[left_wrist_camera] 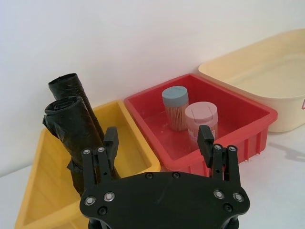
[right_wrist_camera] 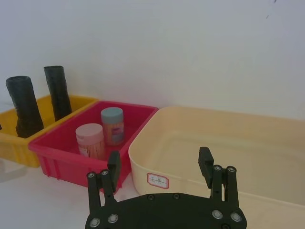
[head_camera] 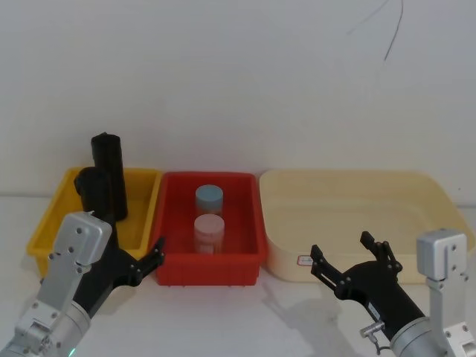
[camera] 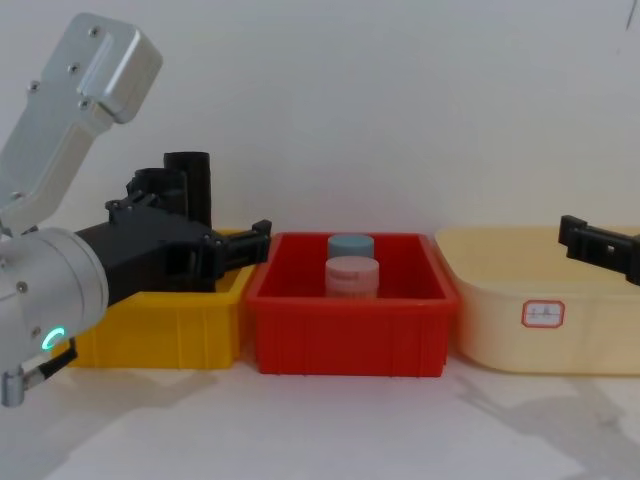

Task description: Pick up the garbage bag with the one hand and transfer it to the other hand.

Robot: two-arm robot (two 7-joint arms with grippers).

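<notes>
Jaws wide open, empty, both sides. We note left gripper [left_wrist_camera: 158, 143] at yellow bin's [left_wrist_camera: 43, 186] front edge beside garbage bag [left_wrist_camera: 71, 129]; right gripper [head_camera: 341, 248] before cream bin [head_camera: 349, 175].

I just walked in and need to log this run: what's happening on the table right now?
The left gripper is open, close to the garbage bag, which stands in the yellow bin beside a slimmer black roll; nothing is gripped yet. The right gripper hovers open in front of the cream bin. Two jars sit in the red bin between.
</notes>
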